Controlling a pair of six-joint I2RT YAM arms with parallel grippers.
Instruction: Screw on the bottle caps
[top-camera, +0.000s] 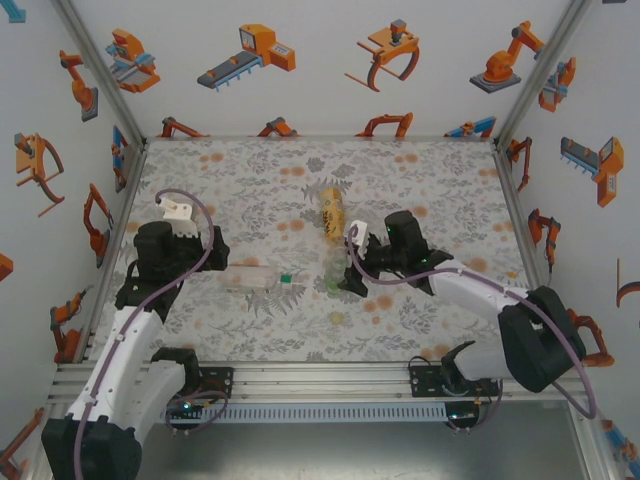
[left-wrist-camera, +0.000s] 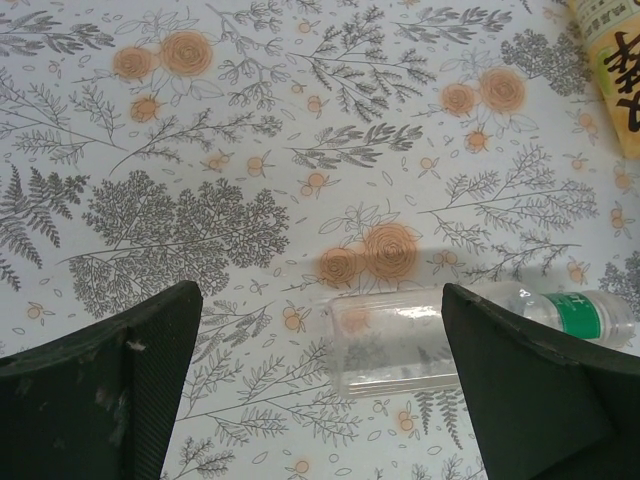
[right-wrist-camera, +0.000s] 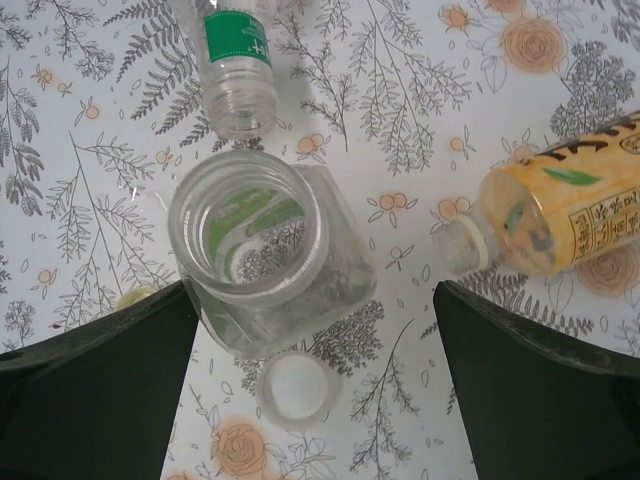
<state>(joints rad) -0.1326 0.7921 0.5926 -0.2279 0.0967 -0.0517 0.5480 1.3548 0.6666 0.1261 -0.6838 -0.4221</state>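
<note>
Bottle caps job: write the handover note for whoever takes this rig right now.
Left gripper: open, empty, over the lying clear bottle.
Right gripper: open, empty, at the upright short bottle.
White cap and yellowish cap lie loose near it.
Amber bottle lies farther back; cannot tell if capped.
Done: nothing; clear and short bottles are open-mouthed.
Left: screw the caps on.

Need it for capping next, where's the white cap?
In the right wrist view, the white cap lies on the table beside the open upright bottle.
</note>
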